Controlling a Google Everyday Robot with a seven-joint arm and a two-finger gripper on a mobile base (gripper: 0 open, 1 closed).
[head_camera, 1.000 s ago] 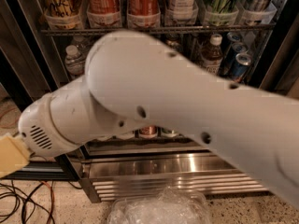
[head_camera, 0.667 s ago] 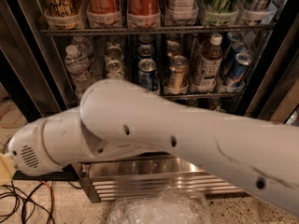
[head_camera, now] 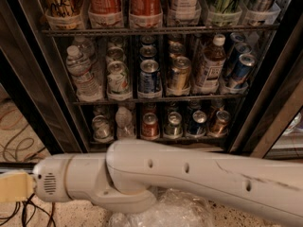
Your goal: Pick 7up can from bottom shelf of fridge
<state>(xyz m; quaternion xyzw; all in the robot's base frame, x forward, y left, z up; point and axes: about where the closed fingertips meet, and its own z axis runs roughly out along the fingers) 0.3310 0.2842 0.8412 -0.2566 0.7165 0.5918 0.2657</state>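
Since the arm dropped lower, the bottom shelf is uncovered. The 7up can sits up and right of the gripper, far left; can't tell its grip.

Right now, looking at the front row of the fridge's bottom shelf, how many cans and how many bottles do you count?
Cans: 5
Bottles: 1
Total: 6
Gripper: low at the view's left edge, partly cut off.

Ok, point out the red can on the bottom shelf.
The red can in the third lane from the left, right of the clear bottle; no other there is red. The gripper lies low at the frame's left edge.
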